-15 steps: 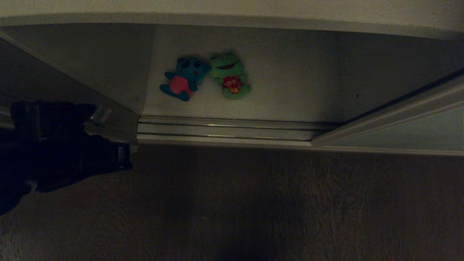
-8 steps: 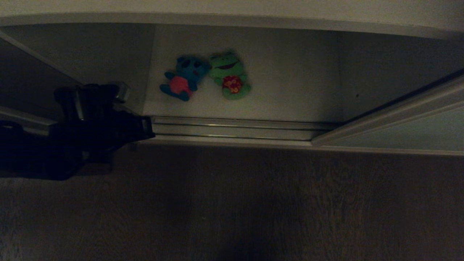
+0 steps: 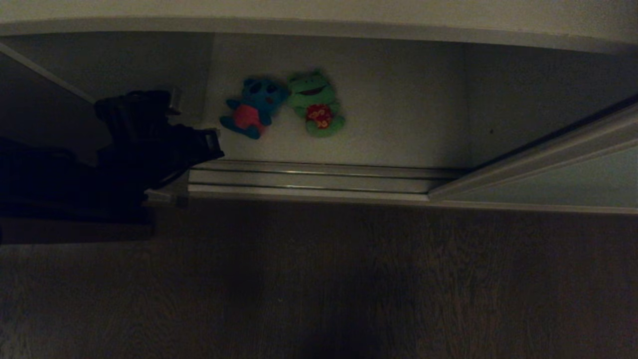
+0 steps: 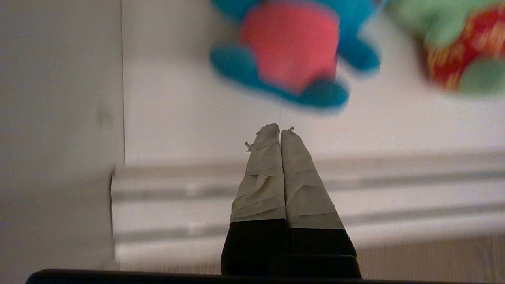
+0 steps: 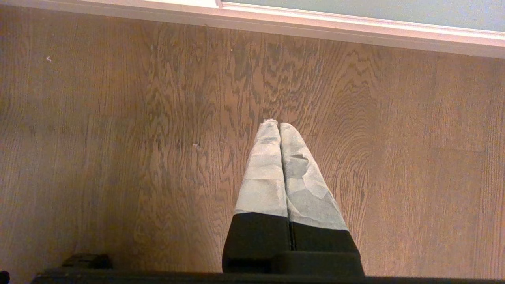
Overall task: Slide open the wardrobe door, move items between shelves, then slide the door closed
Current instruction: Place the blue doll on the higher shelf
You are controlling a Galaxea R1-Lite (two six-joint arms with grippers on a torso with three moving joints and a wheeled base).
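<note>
Two items lie side by side on the white shelf [image 3: 398, 114] of the open wardrobe: a blue plush toy [image 3: 251, 107] with a pink-red belly and a green frog [image 3: 316, 102] with a red flowered belly. My left gripper [image 3: 213, 141] reaches over the door track from the left, shut and empty. In the left wrist view its taped tips [image 4: 280, 130] stop just short of the blue toy [image 4: 292, 47], with the frog [image 4: 465, 43] beside it. The sliding wardrobe door [image 3: 573, 174] stands pushed to the right. My right gripper [image 5: 279, 125] hangs shut over the wooden floor.
The metal door track [image 3: 319, 177] runs along the front of the shelf. A white inner wall [image 4: 59, 118] stands close beside the left gripper. Dark wooden floor [image 3: 349, 279] fills the near part of the head view. The door's lower frame [image 5: 355, 29] shows in the right wrist view.
My left arm has moved forward and to the right, from beside the wardrobe's left edge to over the track, close to the blue toy. The toys and door have not moved.
</note>
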